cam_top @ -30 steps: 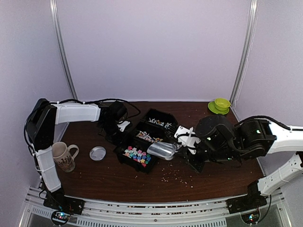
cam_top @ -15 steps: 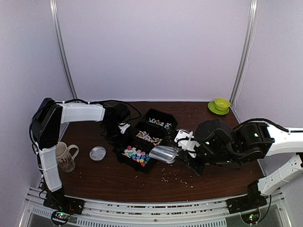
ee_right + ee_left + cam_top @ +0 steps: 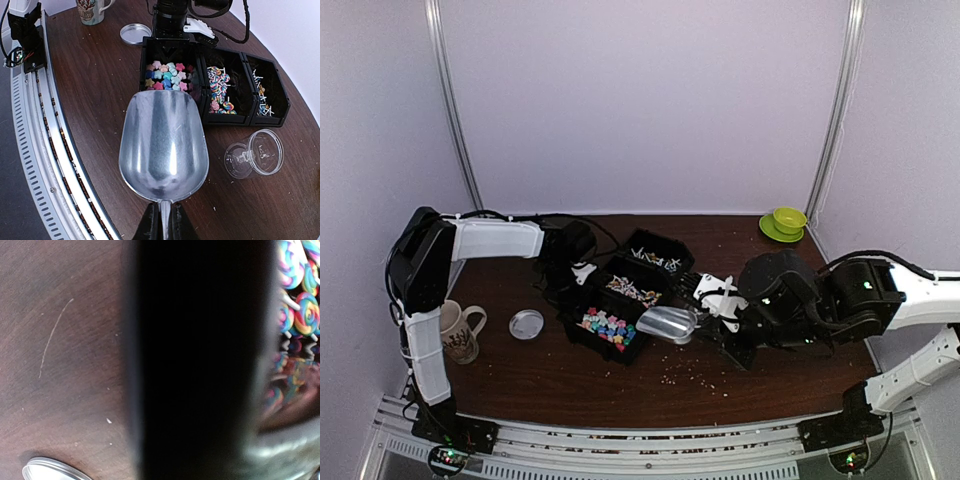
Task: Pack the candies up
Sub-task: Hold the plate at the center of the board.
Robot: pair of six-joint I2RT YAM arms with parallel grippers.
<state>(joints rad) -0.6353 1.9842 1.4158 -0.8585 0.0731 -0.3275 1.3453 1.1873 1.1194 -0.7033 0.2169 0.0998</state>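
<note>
Pastel star candies (image 3: 167,75) fill the nearest of three joined black bins (image 3: 148,50); they also show in the top view (image 3: 610,327). The middle bin holds swirl lollipops (image 3: 220,90), the far one white stick sweets (image 3: 262,95). My right gripper (image 3: 162,210) is shut on the handle of an empty metal scoop (image 3: 162,145), which hovers just short of the candy bin's near wall. In the top view the scoop (image 3: 667,323) sits right of the candy bin. My left gripper (image 3: 575,275) is at the bins' far left side. Its wrist view is blocked by a black blur (image 3: 195,360), with lollipops (image 3: 300,310) at right.
A clear plastic cup (image 3: 255,152) stands upright right of the scoop. A round metal lid (image 3: 526,324) and a mug (image 3: 455,330) are at left. A green cup on a saucer (image 3: 785,222) is at the back right. Pale crumbs (image 3: 695,375) dot the table.
The right arm has held the scoop almost still. The left arm has lowered a little at the bins.
</note>
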